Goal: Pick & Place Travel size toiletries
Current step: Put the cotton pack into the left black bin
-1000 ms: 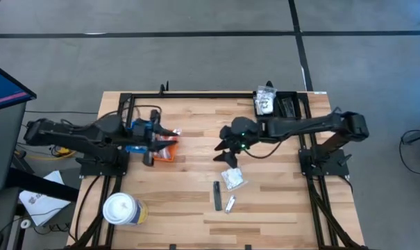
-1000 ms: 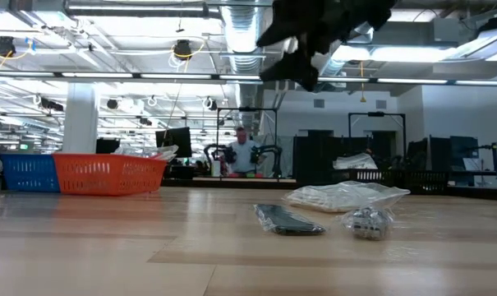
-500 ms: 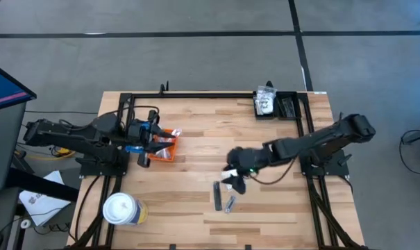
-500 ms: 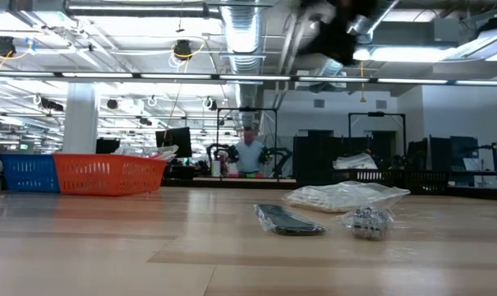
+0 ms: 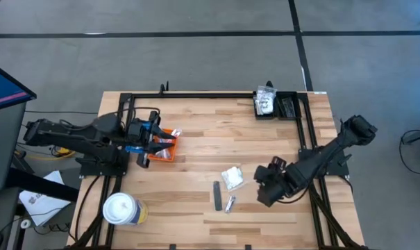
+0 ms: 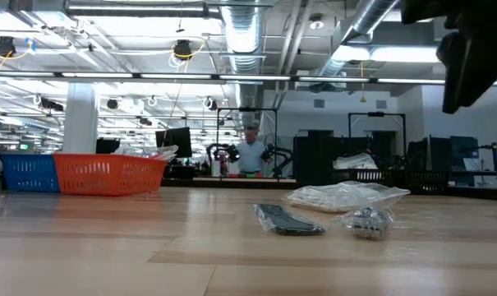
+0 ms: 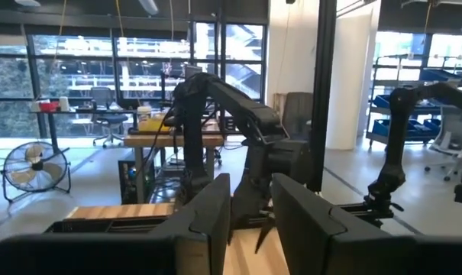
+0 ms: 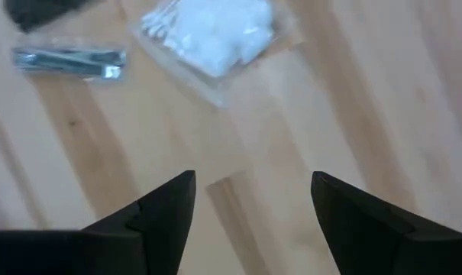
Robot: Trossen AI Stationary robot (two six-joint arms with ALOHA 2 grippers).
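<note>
Toiletries remain on the table: a clear packet with white contents, a dark grey stick and a small wrapped item lie near its middle. The right gripper hovers beside them, fingers spread, holding nothing. The left gripper sits over the orange tray, fingers slightly parted. Judged progress: three items await transfer.

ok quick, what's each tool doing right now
left tool: open, empty, over the trays.
right tool: open, empty, above the table beside the packet.
</note>
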